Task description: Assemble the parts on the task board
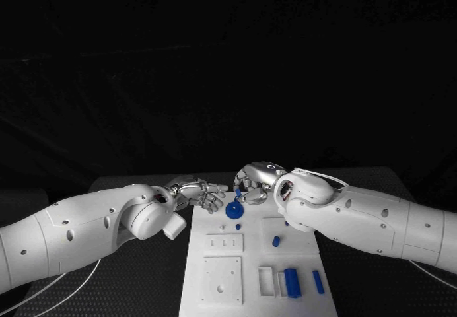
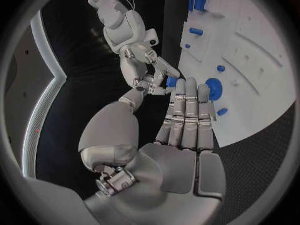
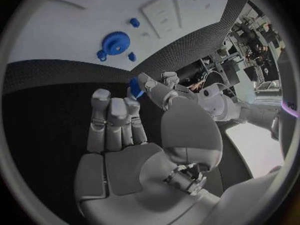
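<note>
The white task board (image 1: 221,264) lies in the middle of the table. A blue gear (image 1: 234,212) (image 2: 214,88) (image 3: 115,42) sits at its far end with small blue pegs (image 3: 133,22) round it. Just above the gear, my right hand (image 1: 255,185) (image 3: 125,135) pinches a small blue part (image 1: 238,193) (image 2: 172,81) (image 3: 135,88) between thumb and fingertip. My left hand (image 1: 198,193) (image 2: 187,120) faces it from the other side, fingers straight and together, fingertips (image 2: 179,87) a little short of the part, thumb apart.
Nearer on the board lie a short blue peg (image 1: 276,242), a thick blue block (image 1: 292,282) and a thin blue bar (image 1: 317,281), beside two raised white square plates (image 1: 223,243). Black table surface (image 1: 142,277) flanks the board under both arms.
</note>
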